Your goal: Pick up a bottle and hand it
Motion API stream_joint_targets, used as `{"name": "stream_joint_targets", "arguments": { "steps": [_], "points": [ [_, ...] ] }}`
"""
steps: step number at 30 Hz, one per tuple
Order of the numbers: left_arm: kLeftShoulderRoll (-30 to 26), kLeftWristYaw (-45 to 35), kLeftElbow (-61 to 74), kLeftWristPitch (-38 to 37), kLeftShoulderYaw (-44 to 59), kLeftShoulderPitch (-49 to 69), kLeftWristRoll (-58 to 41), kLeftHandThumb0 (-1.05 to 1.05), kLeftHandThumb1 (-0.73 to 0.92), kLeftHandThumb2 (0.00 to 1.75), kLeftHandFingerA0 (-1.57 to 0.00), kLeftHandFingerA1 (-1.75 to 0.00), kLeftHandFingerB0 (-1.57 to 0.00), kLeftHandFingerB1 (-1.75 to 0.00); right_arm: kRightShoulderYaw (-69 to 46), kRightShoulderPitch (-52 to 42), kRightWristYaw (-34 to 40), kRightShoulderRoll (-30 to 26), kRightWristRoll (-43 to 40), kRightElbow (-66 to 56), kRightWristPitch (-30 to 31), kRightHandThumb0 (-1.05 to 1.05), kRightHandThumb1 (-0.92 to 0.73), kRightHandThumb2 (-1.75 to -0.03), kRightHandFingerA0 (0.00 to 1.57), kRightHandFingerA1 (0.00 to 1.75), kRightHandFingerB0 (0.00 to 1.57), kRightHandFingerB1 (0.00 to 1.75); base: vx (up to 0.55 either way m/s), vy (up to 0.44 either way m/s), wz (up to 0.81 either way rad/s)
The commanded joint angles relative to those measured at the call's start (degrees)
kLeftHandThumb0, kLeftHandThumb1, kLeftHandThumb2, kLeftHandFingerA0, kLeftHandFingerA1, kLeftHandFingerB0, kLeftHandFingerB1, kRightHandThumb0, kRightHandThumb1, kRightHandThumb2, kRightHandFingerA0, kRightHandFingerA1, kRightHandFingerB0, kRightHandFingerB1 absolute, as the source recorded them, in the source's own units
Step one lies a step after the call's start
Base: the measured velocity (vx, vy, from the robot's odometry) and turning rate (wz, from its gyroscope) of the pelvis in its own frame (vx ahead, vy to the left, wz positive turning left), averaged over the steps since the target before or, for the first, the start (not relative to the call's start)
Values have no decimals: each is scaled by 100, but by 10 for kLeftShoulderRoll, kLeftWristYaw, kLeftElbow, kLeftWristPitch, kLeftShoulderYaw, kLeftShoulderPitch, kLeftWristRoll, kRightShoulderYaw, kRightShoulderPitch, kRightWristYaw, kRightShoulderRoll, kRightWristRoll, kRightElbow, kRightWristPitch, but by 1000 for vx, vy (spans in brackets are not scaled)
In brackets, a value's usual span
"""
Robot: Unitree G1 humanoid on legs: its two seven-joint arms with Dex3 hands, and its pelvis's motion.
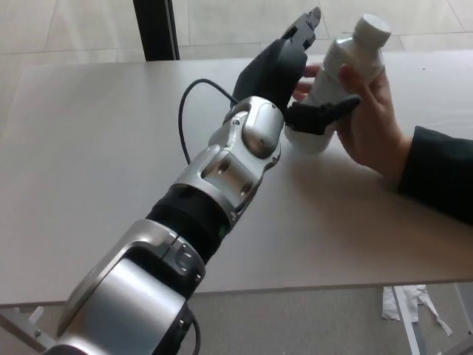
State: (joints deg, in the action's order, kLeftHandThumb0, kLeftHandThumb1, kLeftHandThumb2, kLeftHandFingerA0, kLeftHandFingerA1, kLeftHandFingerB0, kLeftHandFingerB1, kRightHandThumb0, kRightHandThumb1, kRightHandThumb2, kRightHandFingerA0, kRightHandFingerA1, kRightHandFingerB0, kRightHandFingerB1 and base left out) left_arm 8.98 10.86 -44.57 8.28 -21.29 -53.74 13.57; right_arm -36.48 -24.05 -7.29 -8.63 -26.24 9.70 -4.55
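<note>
A white bottle (346, 65) with a white cap stands tilted just above the pale table (96, 148), near its far right. A person's hand (373, 122) in a dark sleeve reaches in from the right and is wrapped around the bottle. My left arm stretches from the lower left up to it. My left hand (284, 70) is open beside the bottle's left side. Its upper fingers (304, 26) are spread away from the cap, and its thumb (325, 115) lies across the bottle's lower front. My right hand does not show.
A dark post (155, 29) stands behind the table's far edge. A black cable (186, 111) loops off my forearm over the table. Crumpled white paper (414, 307) lies on the floor past the table's near right corner.
</note>
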Motion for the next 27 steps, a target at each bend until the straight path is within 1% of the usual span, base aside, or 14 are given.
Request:
{"name": "stream_joint_targets", "arguments": {
  "steps": [1,3,4,6,10,11,15,16,17,20,23,24,25,27],
  "points": [
    [-331,-365,527,243,116,218,-171,-73,46,91,0,-46,-2,-22,-32,3,23,-31,-7,22,31,-50,-40,-74,44,52,37,46,0,0,0],
    [-350,-364,545,242,151,253,-183,-73,47,90,0,-50,0,-24,-38,-2,20,-36,-14,17,38,-50,-39,-74,42,53,38,47,0,0,0],
    [-385,-372,569,218,234,325,-209,-60,65,71,-3,-51,-2,-13,-41,-9,20,-34,-21,6,45,-47,-41,-74,41,52,37,46,0,0,0],
    [-403,-374,581,194,317,393,-230,-68,53,87,-6,-52,0,-22,-45,-12,16,-36,-21,10,39,-48,-41,-74,40,51,35,45,0,0,0],
    [-407,-359,593,194,407,455,-253,-70,48,90,-9,-54,0,-27,-53,-13,17,-36,-25,17,33,-47,-41,-74,42,52,35,45,0,0,0],
    [-410,-360,583,174,465,492,-262,-71,69,60,-19,-47,-7,-29,-55,-11,11,-40,-26,26,27,-48,-41,-74,42,53,35,45,0,0,0],
    [-407,-339,596,182,596,568,-281,-70,69,61,-33,-50,-14,-34,-58,-15,5,-49,-17,35,19,-45,-51,-56,45,46,40,33,0,0,0],
    [-403,-315,610,208,659,596,-262,-71,52,89,-45,-59,-16,-47,-58,-16,7,-50,-11,36,14,-42,-53,-57,45,46,40,33,0,0,0],
    [-407,-302,572,164,741,636,-260,-72,65,60,-40,-59,-21,-41,-60,-16,5,-50,-10,41,3,-42,-53,-57,45,47,39,33,0,0,0],
    [-412,-286,545,140,789,663,-263,-80,64,59,-35,-65,-19,-50,-65,-17,6,-52,-16,40,11,-43,-53,-57,44,46,39,33,0,0,0],
    [-408,-261,538,122,831,684,-267,-82,67,61,-31,-73,-15,-56,-71,-11,3,-57,-25,49,16,-48,-41,-75,42,54,32,45,0,0,0],
    [-398,-235,540,119,851,686,-268,-92,57,95,-40,-72,-12,-59,-71,-10,4,-59,-24,53,16,-49,-41,-75,42,54,33,45,0,0,0],
    [-384,-190,531,120,875,681,-271,-82,67,61,-37,-71,-12,-58,-71,-7,1,-61,-21,61,9,-41,-53,-57,47,46,39,33,0,0,0],
    [-366,-150,517,119,884,681,-274,-76,68,61,-45,-73,-6,-56,-72,-6,-4,-61,-21,72,6,-40,-52,-56,47,45,39,33,0,0,0]
  ]
}}
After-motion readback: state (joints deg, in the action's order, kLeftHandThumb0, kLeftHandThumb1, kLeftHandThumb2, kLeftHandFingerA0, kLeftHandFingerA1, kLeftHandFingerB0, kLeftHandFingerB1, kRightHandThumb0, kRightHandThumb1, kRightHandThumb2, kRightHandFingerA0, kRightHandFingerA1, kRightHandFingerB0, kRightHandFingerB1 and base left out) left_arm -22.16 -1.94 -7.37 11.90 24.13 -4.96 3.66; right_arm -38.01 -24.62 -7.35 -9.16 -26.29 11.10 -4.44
